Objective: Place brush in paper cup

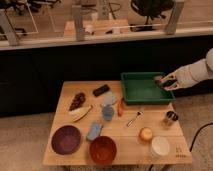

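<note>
The gripper (162, 81) is hovering over the right side of the green tray (145, 95), far right; I cannot tell its opening. The paper cup (160, 147) is standing near right.

One arm only, coming in from the right edge of the view at about mid-height. Pale, off-white casing, thick rounded segment nearest the edge, narrowing twd the wrist. Forearm runs roughly level, angled slightly down to the left. The gripper (161, 81) sits at the arm's left end, dark against the light wrist, reaching leftward w/ fingers pointing away from the arm. It is raised well above the table, lower than the wrist. Rest of the arm & the base are out of view past the right edge.
</note>
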Robot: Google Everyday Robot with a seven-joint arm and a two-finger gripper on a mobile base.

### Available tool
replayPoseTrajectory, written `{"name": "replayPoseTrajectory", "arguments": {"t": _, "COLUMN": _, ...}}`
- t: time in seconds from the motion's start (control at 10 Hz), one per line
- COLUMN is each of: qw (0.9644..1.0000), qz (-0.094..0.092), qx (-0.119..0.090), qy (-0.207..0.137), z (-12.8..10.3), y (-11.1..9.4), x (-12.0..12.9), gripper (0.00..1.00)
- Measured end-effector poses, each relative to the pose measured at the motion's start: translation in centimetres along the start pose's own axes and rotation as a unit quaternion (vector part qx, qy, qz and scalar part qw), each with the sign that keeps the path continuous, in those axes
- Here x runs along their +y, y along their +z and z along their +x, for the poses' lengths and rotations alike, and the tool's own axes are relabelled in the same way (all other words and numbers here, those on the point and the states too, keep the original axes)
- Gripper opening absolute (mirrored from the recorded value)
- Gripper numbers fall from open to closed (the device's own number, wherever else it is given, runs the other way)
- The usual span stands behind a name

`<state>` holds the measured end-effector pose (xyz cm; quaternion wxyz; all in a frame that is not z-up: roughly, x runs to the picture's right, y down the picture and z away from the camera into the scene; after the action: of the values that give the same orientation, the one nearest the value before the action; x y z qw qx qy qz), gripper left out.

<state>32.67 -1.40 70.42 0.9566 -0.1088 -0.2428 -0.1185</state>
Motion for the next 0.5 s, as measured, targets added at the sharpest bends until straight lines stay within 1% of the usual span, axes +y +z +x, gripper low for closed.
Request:
{"name": "replayPoseTrajectory", "arguments": {"t": 0.1, "qw": 1.0, "qz": -0.003, "qx": -0.004, "qy": 0.001, "z": -0.8, "y": -1.5, "x": 1.2, "gripper": 0.02}}
{"name": "replayPoseTrajectory", "arguments": {"t": 0.2, "qw": 0.9998, "qz": -0.008, "qx": -0.015, "qy": 0.005, "z": -1.7, "y": -3.8, "x": 2.7, "gripper": 0.02}}
{"name": "replayPoseTrajectory", "arguments": {"t": 0.3, "qw": 0.9996, "qz": -0.013, "qx": -0.025, "qy": 0.007, "z": -2.3, "y": -5.4, "x": 3.6, "gripper": 0.02}}
{"name": "replayPoseTrajectory", "arguments": {"t": 0.4, "qw": 0.999, "qz": -0.02, "qx": -0.039, "qy": 0.004, "z": -2.8, "y": -6.4, "x": 4.2, "gripper": 0.02}}
{"name": "replayPoseTrajectory", "arguments": {"t": 0.5, "qw": 0.9968, "qz": -0.031, "qx": -0.073, "qy": 0.0, "z": -4.0, "y": -7.5, "x": 5.1, "gripper": 0.02}}
